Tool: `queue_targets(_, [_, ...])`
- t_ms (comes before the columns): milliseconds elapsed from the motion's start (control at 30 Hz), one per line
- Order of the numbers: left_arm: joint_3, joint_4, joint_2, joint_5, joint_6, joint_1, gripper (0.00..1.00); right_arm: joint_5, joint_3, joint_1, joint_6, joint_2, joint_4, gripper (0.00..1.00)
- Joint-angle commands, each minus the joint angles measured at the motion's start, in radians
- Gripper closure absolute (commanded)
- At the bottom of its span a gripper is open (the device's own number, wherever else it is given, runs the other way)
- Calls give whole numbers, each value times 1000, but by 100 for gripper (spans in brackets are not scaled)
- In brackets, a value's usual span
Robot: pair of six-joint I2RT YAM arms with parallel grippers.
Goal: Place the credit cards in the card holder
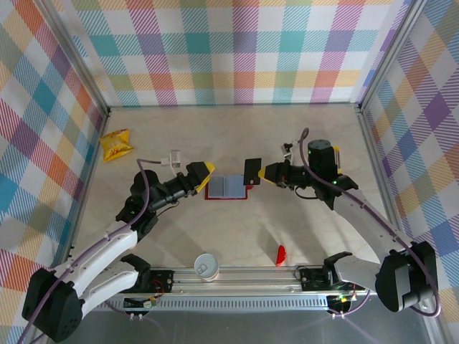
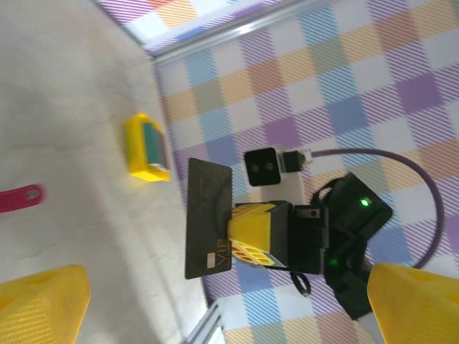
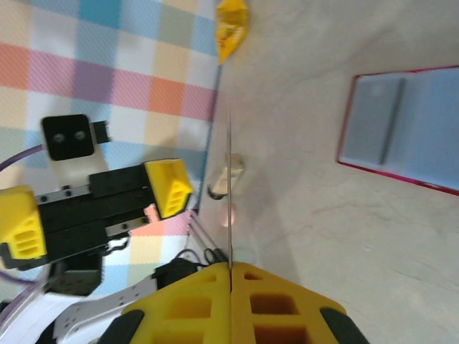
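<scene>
Dead centre, card holder [image 1: 228,188] lies open, apparently empty; right gripper [image 1: 264,174] at its 2 o'clock is clamped on one dark credit card [image 1: 252,170], left gripper [image 1: 206,178] at 9 o'clock gapes wide, holding nothing; insertion not begun.

Overhead, right wrist — sharing card holder [image 1: 228,188].

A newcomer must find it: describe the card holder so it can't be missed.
Look at the middle of the table. The card holder lies open there, grey-blue inside with a dark-red rim. The black card beside it has no such rim.
</scene>
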Motion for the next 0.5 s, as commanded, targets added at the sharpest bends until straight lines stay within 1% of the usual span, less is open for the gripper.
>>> queue_targets(0, [-28,-201,-3,63,79,70,0,102,-7,38,-65,12,51,100])
queue_targets(67, [-51,-171,23,92,72,113,0,128,-26,57,-76,29,81,100])
queue_targets(167, [-83,-51,92,136,30,154,0,162,-67,76,-66,48,143,100])
queue_targets(300, [-102,114,188,180,-36,175,1,203,-118,88,-37,67,224,100])
queue_targets(467, [-91,151,256,191,-35,175,2,175,-137,93,-33,104,266,100])
